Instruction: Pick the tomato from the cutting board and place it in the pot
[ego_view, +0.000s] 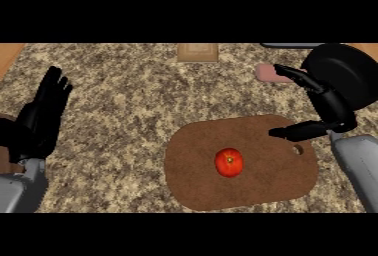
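A red tomato (229, 162) lies near the middle of the brown cutting board (199, 175), in the lower centre of the head view. The black pot (353, 70) sits at the upper right, partly hidden by my right hand. My right hand (331, 107) hangs above the board's far right corner, up and to the right of the tomato and apart from it, with its fingers spread and holding nothing. My left hand (40, 117) rests at the left edge, fingers straight and pointing up.
A pink object (267, 73) lies just left of the pot, behind my right hand's fingers. A tan box (198, 52) stands at the counter's far edge. The speckled counter (125, 115) stretches between my left hand and the board.
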